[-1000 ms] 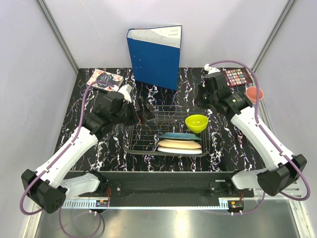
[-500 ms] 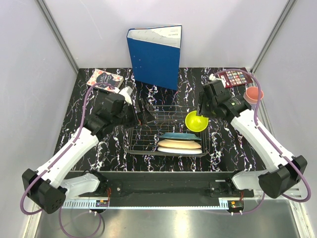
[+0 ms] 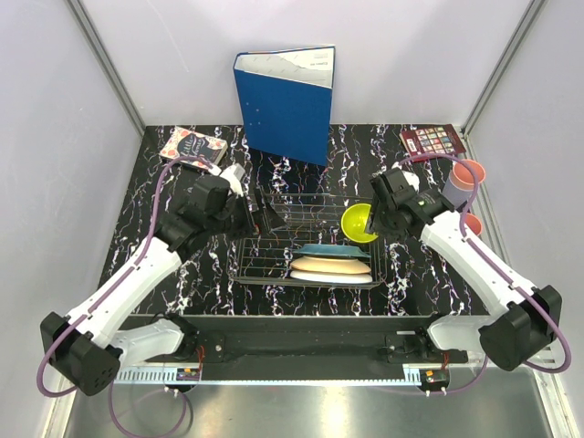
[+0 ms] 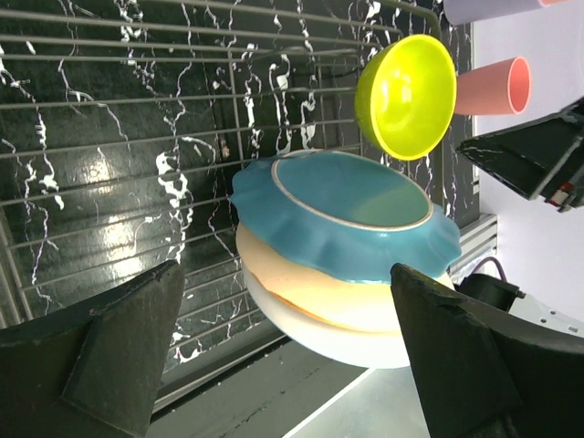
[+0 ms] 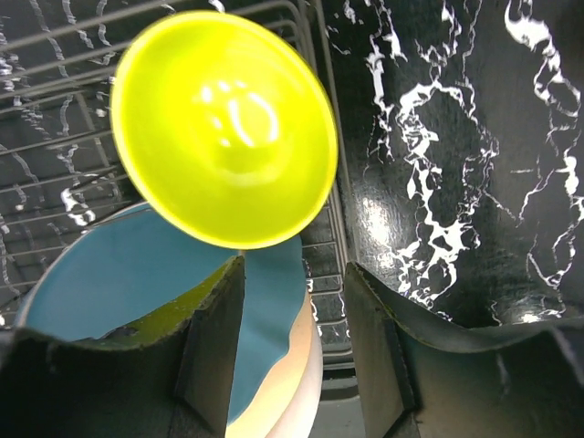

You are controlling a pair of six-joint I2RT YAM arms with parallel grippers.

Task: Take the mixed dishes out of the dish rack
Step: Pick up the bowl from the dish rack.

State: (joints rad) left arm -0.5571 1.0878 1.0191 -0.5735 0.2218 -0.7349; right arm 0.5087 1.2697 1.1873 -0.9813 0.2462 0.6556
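- Step in hand, my read: the right pincer goes for the yellow-green plastic bowl, which stands tipped on edge in the far right corner of the low dark wire dish rack
- Right pincer is half open and holds nothing; the bowl's lower rim sits just off its fingertips
- To do it well: get one finger inside the rim and one outside, close on the rim wall, then lift straight up before swinging right, or the rim may catch the rack wire
- The glossy, thin rim could slip, so go for a deep bite rather than a tip pinch
- Left pincer hangs wide open and empty over the rack's far left part, facing the plates
- Plates on edge in the near right of the rack: scalloped teal plate at the far side, cream plate next, white plate nearest
- The teal plate stands right by the bowl and is likely to get nudged
- Out on the black marbled counter, right side: lavender cup and pink cup, so set the bowl clear of them
- Upright blue binder far centre and small books in the far corners, none in the way
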